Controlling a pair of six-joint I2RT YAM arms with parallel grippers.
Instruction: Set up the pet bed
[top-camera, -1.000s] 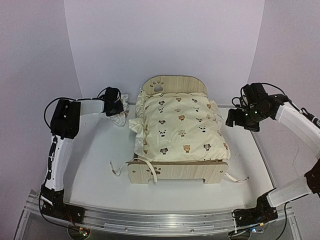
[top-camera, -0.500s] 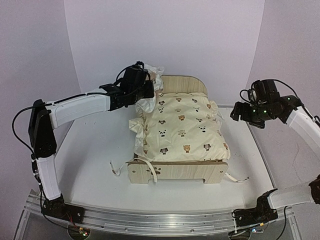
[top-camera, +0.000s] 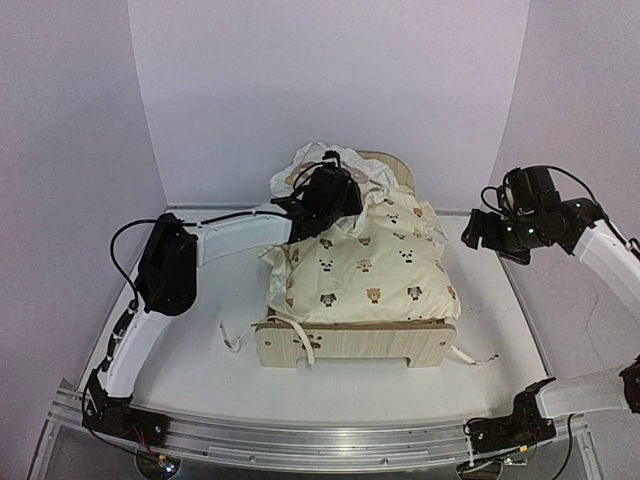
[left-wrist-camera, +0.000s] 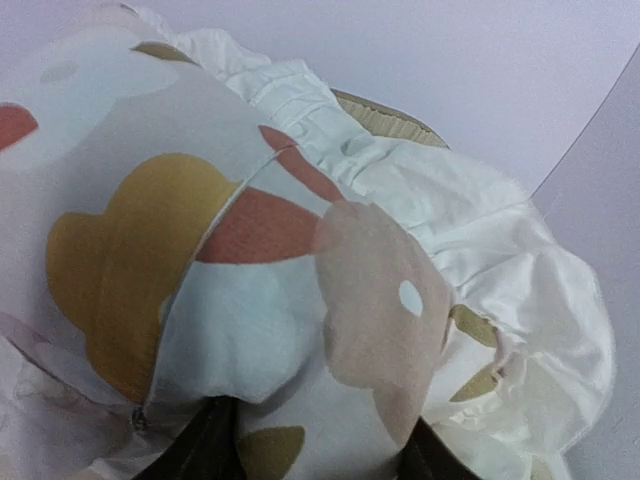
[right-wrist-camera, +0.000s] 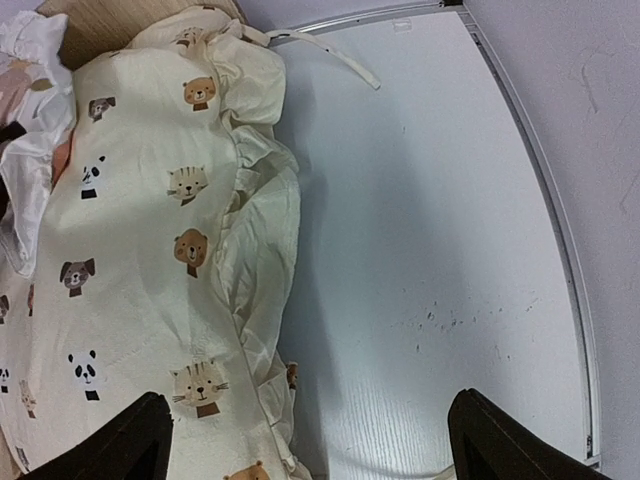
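a plain pale lilac back wall (top-camera: 330, 80) stands behind a white surface (top-camera: 190, 330). 2 matching side walls (top-camera: 60, 150) angle in to meet it. a metal rail (top-camera: 330, 440) runs along the surface's near edge. the light is soft and even, leaving only faint shadows.

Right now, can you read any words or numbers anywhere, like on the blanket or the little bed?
None: no word, number, label or brand can be read in any view.
The quilt carries only small animal faces, no letters.
The pet bed shows a paw print on its near end board, with no writing.
The pillow has only coloured shapes.
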